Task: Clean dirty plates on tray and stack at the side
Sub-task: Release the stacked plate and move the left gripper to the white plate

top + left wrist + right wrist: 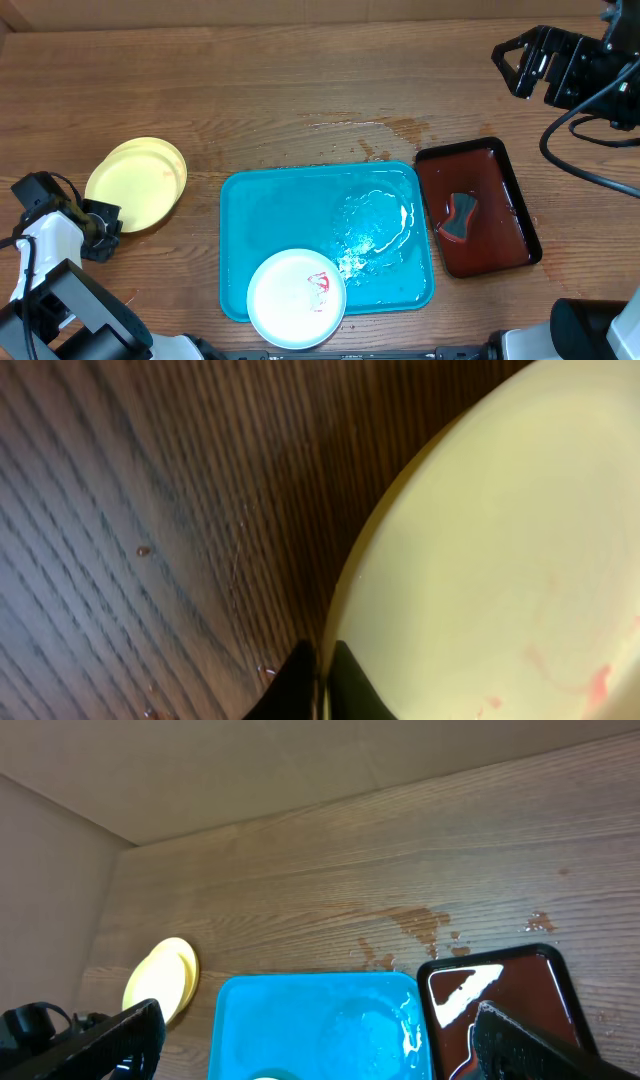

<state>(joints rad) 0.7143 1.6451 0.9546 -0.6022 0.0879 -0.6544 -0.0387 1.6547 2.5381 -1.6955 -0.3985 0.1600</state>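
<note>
Two yellow-green rimmed plates (135,183) lie stacked on the wood at the left, off the tray. My left gripper (100,225) is at their near edge. In the left wrist view its black jaws (322,680) pinch the top plate's (500,540) rim, and faint red smears (595,685) show on that plate. A pale-rimmed plate (297,298) with a red smear sits at the front edge of the turquoise tray (280,200). My right gripper (520,62) hangs open at the far right, high over the table, with nothing between its fingers (110,1040).
A dark red-brown tray (478,205) with liquid and a sponge (460,217) stands right of the turquoise tray. Water pools on the turquoise tray's right half (375,225). Wet spots mark the wood behind it (370,130).
</note>
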